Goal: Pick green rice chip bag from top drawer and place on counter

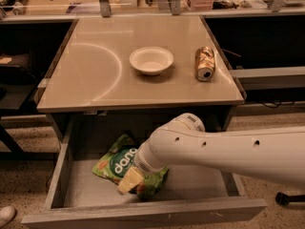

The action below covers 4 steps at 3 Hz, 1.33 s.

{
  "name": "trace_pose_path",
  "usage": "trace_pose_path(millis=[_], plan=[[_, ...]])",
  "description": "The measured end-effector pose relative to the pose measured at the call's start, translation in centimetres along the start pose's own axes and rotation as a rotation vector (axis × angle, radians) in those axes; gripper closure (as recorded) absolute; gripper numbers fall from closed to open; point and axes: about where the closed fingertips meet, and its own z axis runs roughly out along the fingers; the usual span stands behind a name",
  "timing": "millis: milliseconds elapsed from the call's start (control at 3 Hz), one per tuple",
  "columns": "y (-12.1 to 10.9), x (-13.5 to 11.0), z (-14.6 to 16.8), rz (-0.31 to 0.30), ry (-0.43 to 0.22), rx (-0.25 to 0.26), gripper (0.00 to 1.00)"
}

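Worktop (95, 80): beige-grey and glossy, filling the upper middle of the view, with a curved streak of light on its 9 o'clock half.
Top drawer (143, 216): pulled open below the worktop's near edge; it is a wide, shallow grey box whose front panel runs along the bottom of the view.
Arm (228, 149): a thick white limb coming in from 3 o'clock, crossing over the drawer's right half and bending down into it.
Green rice chip bag (116, 162): lies crumpled on the drawer floor, left of centre, with its dark-green "dang" logo facing up.
Bowl (151, 60): white and upright, near the middle of the worktop.
Can (205, 63): gold, lying on its side at 3 o'clock from the bowl, apart from it and close to the worktop's right edge.
Gripper (129, 180): down inside the drawer, its pale tip on the bag. The logo sits at 11 o'clock from the tip and more crumpled foil shows at 4 o'clock. The wrist hides it, so I cannot tell whether it is spread or pressed together.
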Motion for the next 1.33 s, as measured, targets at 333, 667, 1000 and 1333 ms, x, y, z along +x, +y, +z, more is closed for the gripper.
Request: trace_pose_path(millis=[333, 667, 1000, 1333], plan=[[-0.4, 0.8, 1.1, 0.014, 0.003, 0.0, 0.0], [-0.2, 1.5, 2.2, 0.026, 0.007, -0.01, 0.0], [0.7, 1.9, 2.8, 0.03, 0.002, -0.038, 0.0], [0.7, 1.9, 2.8, 0.03, 0.002, -0.038, 0.19]])
